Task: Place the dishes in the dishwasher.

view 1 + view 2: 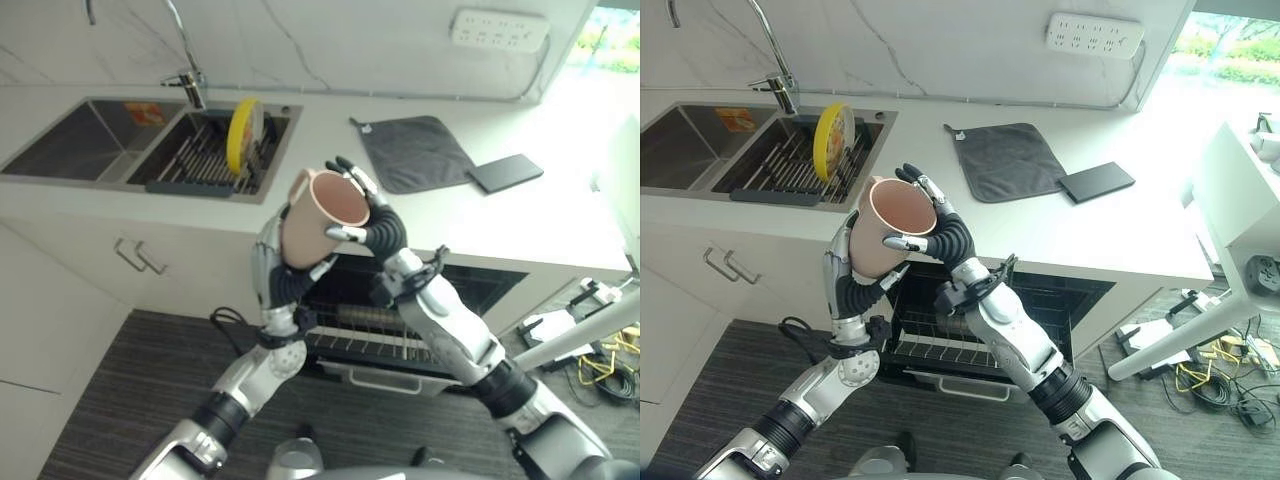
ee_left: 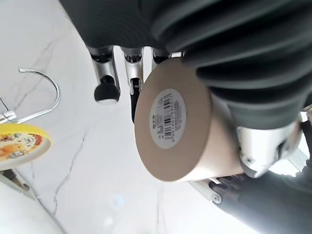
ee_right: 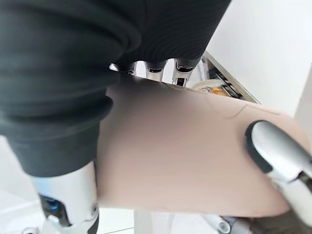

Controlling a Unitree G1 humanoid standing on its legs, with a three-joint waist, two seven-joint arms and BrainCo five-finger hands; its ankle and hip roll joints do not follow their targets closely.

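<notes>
A beige-pink cup (image 1: 318,228) is held tilted in the air over the open dishwasher (image 1: 372,346), mouth facing up and to the right. My left hand (image 1: 270,262) wraps its lower body from the left, fingers curled round it. My right hand (image 1: 378,232) grips it near the rim from the right, thumb pressed on the side. The left wrist view shows the cup's base (image 2: 168,119) with a barcode sticker. In the right wrist view the cup's wall (image 3: 185,161) lies between thumb and fingers. A yellow plate (image 1: 241,133) stands on edge in the sink rack (image 1: 195,160).
The dishwasher's wire rack (image 1: 940,347) is pulled out below the counter edge. A grey cloth (image 1: 415,150) and a flat black slab (image 1: 505,172) lie on the counter to the right. A tap (image 1: 188,70) stands behind the double sink (image 1: 75,140).
</notes>
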